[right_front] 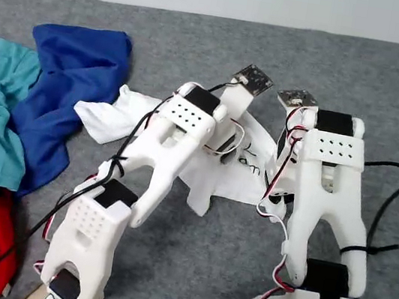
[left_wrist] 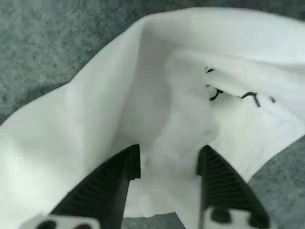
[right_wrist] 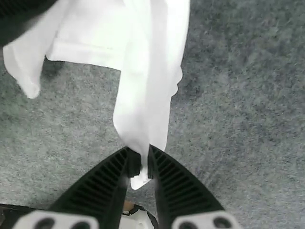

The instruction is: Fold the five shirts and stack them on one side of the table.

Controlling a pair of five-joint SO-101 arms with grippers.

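Folding of the white shirt [right_front: 215, 173] is judged in hand: its edge is clenched in the right claw [right_wrist: 139, 164], cloth stretched ahead; the left claw [left_wrist: 167, 174] is closing on the cloth. A second grip is needed next.

Left arm [right_front: 165, 148] and right arm [right_front: 327, 189] extend forward side by side, wrists angled down. Left gripper [left_wrist: 169, 160]: jaws parted. Right gripper [right_wrist: 143, 164]: jaws pinched on white shirt [right_wrist: 152, 71].
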